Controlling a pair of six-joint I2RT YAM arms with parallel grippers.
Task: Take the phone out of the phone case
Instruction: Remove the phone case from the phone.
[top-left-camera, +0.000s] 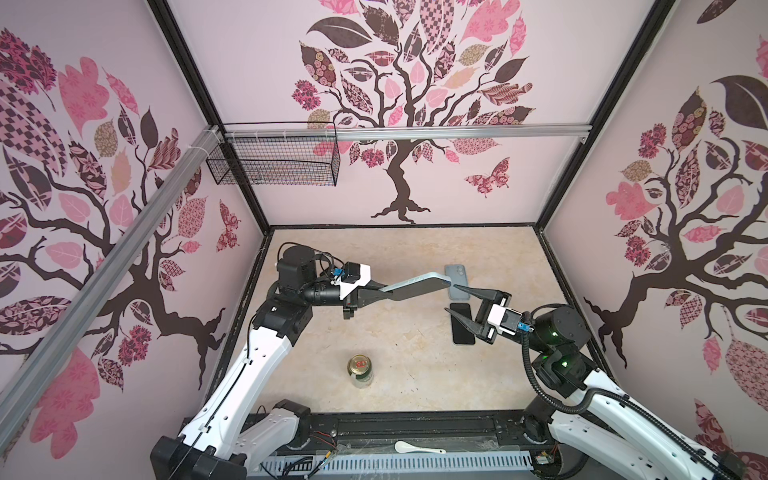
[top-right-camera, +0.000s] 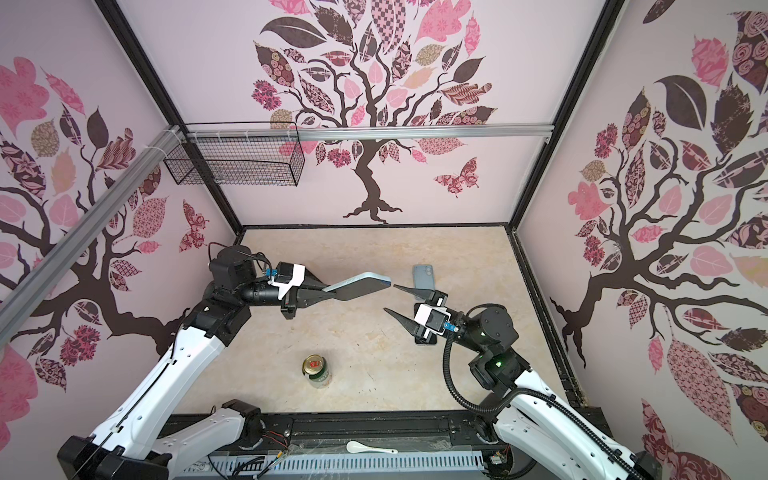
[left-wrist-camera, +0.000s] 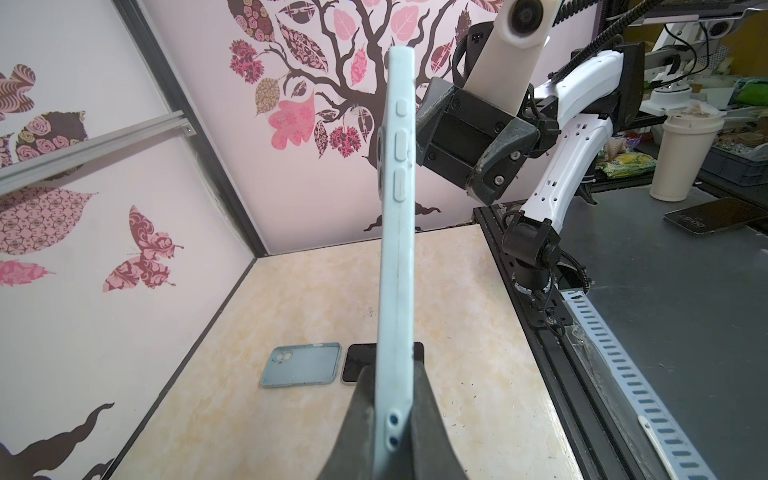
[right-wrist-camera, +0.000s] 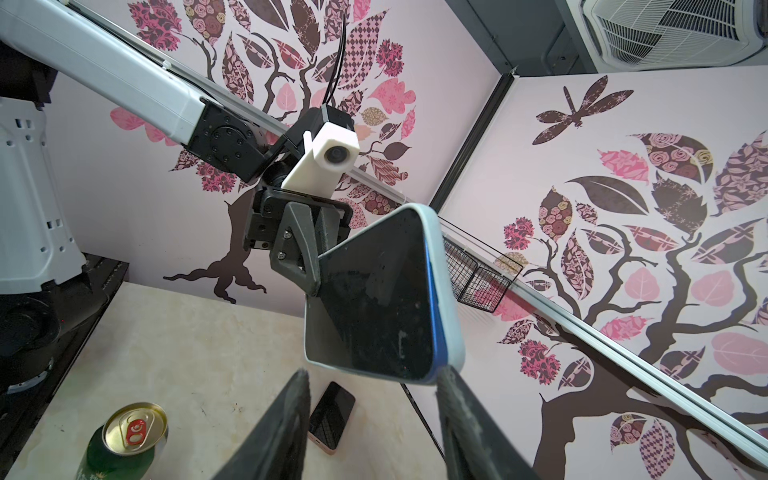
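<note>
- Left pincer (top-left-camera: 388, 291): clamped shut on one short end of the case (left-wrist-camera: 397, 249), with one finger on the back and one on the screen side. We read this grip as a vice: it fixes one end and leaves the camera end free in the air.
- Phone (right-wrist-camera: 374, 299): seated in the case, its dark screen framed by the pale blue rim. It juts straight out from the left pincer's tips towards the right pincer, well above the table (top-left-camera: 374, 257). The task's step is not yet done.
- Right pincer (top-right-camera: 390, 297): jaws about half apart and holding nothing. It faces the left pincer, with the case's free end just in front of its tips. One finger (right-wrist-camera: 451, 399) sits at a corner of the rim; we cannot tell whether it touches.
- Reading of the stance: we judge that the open jaws are set to catch a corner and peel the rim off while the other end is held. The risk is that the left fingers press case and phone together, which may pin the phone in.
- Beneath the right pincer: an empty case (left-wrist-camera: 301, 365) and a bare phone (left-wrist-camera: 359, 361) lie flat, just beside each other.
- Can (top-left-camera: 360, 370): upright, nearer the arm bases and well apart from both pincers.
</note>
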